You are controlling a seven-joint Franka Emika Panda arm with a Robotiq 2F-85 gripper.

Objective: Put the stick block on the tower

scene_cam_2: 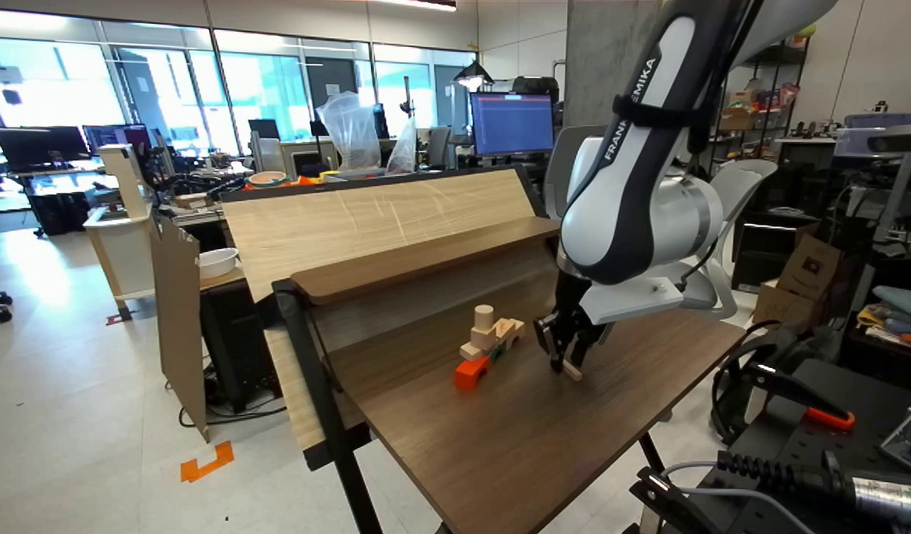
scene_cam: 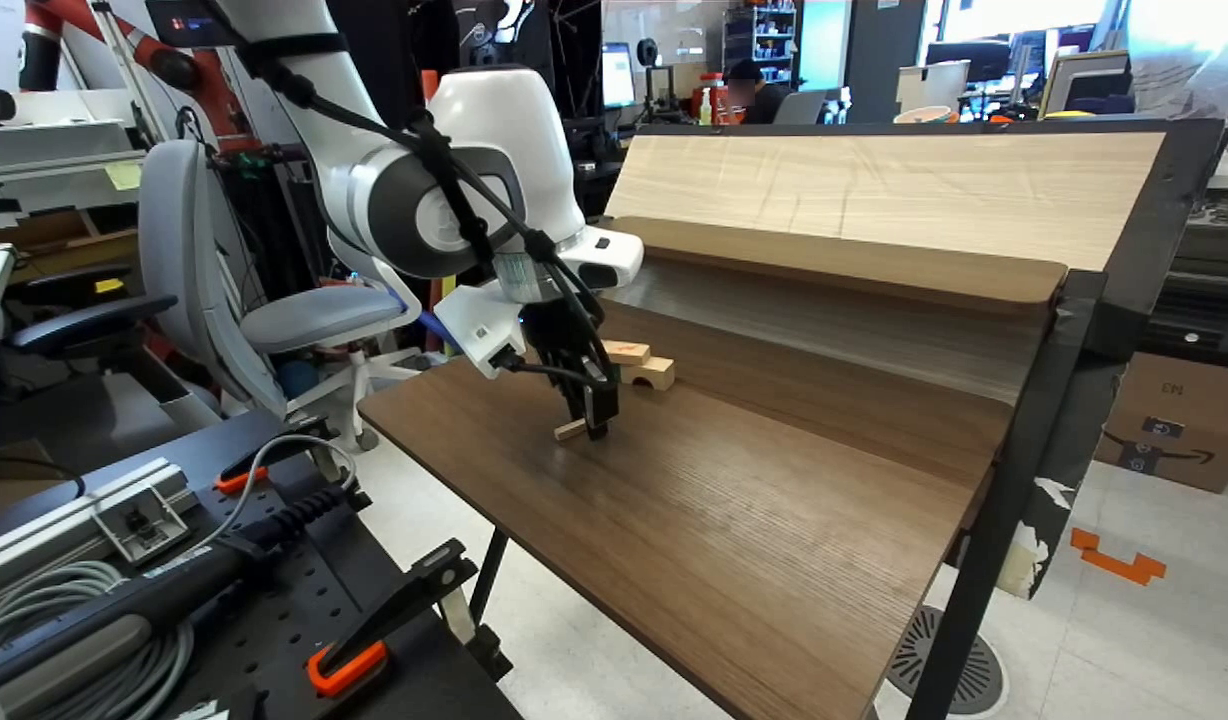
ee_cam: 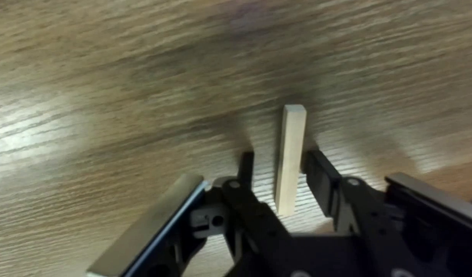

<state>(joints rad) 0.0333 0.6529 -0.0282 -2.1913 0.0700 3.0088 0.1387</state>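
**Over a brown wood-grain table (scene_cam_2: 515, 445), a black two-fingered claw (ee_cam: 281, 165) stands parted around a thin, pale wooden stick block (ee_cam: 291, 159)**

The white-and-grey robot arm (scene_cam: 494, 125) bends down toward the table in both exterior views. The claw's jaws are part-way apart, wider than the stick block and not clamped on it. In the wrist view, table shows between the block and the finger (ee_cam: 246, 169) at left; the finger at right is just beside the block, whether touching I cannot tell. Near the claw stands the tower (scene_cam_2: 484, 338), a small stack of pale tan wooden blocks topped by a cylinder (scene_cam_2: 484, 317), with a bright orange arch-cut block (scene_cam_2: 466, 374) at its foot. The stick block appears to lie on the table, apart from the tower.
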